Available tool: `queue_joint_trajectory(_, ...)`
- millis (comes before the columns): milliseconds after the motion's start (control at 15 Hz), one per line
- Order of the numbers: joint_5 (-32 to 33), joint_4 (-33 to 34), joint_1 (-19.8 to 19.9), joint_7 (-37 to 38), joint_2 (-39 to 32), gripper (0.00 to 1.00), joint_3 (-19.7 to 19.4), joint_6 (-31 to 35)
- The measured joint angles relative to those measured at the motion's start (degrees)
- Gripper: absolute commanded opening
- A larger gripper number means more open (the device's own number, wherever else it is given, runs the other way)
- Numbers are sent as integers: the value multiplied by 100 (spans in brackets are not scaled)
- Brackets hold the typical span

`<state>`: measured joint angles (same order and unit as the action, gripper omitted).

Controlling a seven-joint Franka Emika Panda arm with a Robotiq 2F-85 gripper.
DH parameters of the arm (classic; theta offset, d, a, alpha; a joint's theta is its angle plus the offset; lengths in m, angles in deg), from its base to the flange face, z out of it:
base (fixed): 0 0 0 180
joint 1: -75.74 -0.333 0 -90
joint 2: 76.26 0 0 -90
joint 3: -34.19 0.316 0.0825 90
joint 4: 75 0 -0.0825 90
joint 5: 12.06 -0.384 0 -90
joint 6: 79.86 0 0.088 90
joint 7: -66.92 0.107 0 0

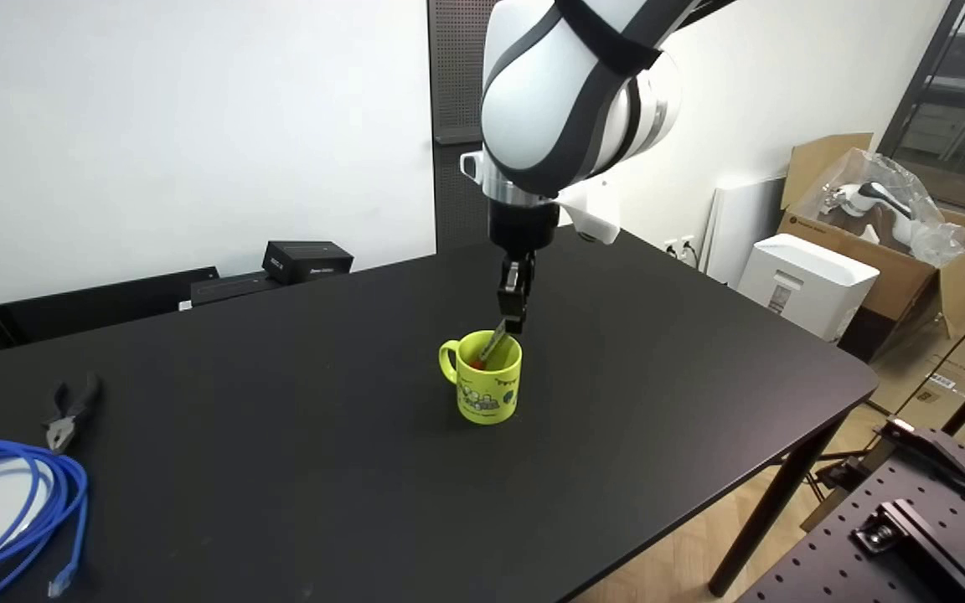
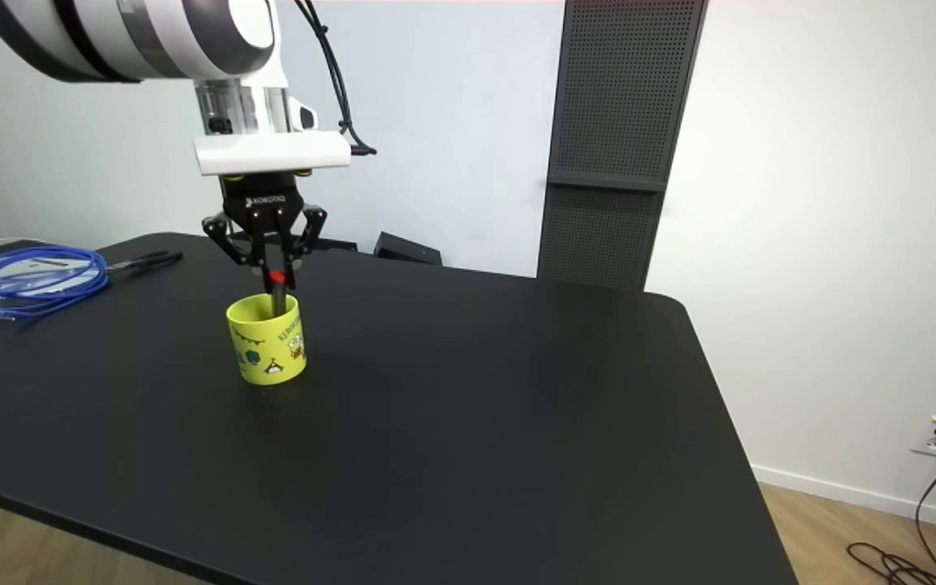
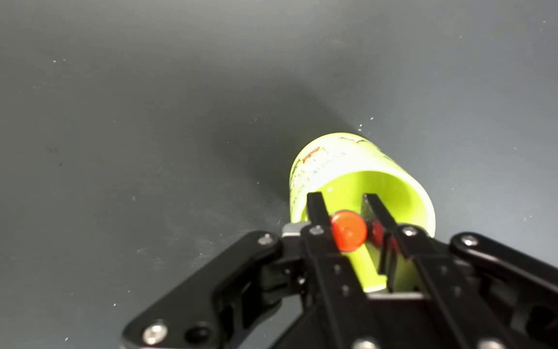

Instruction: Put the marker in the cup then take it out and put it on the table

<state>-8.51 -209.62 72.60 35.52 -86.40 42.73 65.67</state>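
The yellow-green cup [image 1: 487, 394] stands upright on the black table [image 1: 307, 469]; the cup also shows in an exterior view [image 2: 269, 353] and in the wrist view [image 3: 327, 160]. The marker [image 1: 492, 342] stands tilted inside the cup with its upper end above the rim. Its red end [image 3: 349, 231] shows between my fingers in the wrist view. My gripper [image 3: 344, 198] is above the cup, pointing down, with its fingers slightly apart around the marker. The marker is gripped between both fingers. The marker's lower part is mostly hidden in the cup.
Pliers [image 1: 70, 414] and a coiled blue cable [image 1: 55, 502] on a pale plate lie at the table's left end. Black boxes [image 1: 308, 262] stand along the back edge. A perforated dark bench [image 1: 851, 553] is beyond the table's right edge.
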Motion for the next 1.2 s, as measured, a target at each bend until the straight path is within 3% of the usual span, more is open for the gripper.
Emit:
queue_joint_trajectory(733, -295, -336, 10, -16, 1387, 6, -258, 23)
queue_joint_trajectory(1200, -735, -479, 8, -244, 1425, 6, -629, 265)
